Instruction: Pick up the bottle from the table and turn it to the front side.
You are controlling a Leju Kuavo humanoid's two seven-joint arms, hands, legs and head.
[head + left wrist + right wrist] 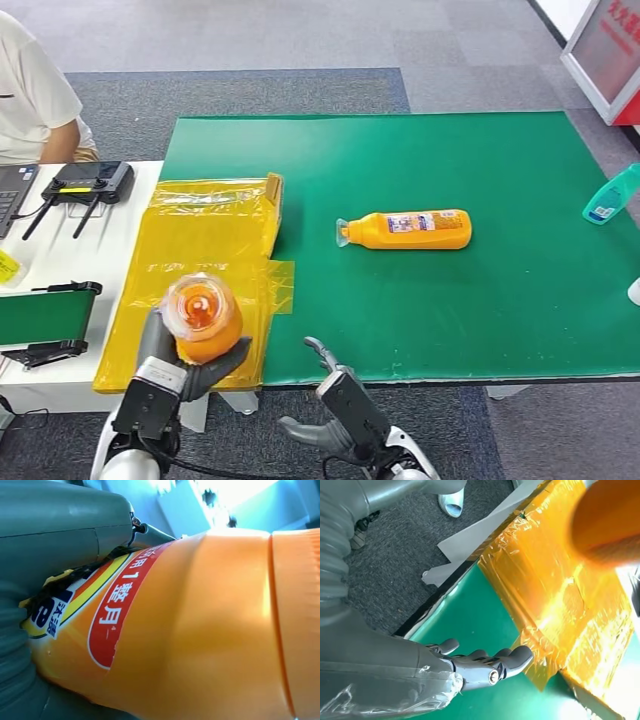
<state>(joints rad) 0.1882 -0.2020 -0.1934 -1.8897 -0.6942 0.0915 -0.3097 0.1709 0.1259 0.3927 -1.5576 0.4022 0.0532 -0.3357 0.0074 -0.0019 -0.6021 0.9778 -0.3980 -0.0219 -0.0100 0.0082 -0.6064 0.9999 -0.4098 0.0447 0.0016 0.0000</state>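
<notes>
Currently I am seeing the left hand (170, 365) gripping an orange bottle (202, 318), cap toward the head camera, label reading "1整月"; right hand (332, 405) is hanging released, fingers apart.

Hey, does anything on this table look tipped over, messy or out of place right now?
Yes. An orange bottle lies on its side on the green mat, cap pointing left. The yellow plastic sheet is wrinkled, overlapping the mat's left edge. The left hand holds another orange bottle off the table.
</notes>
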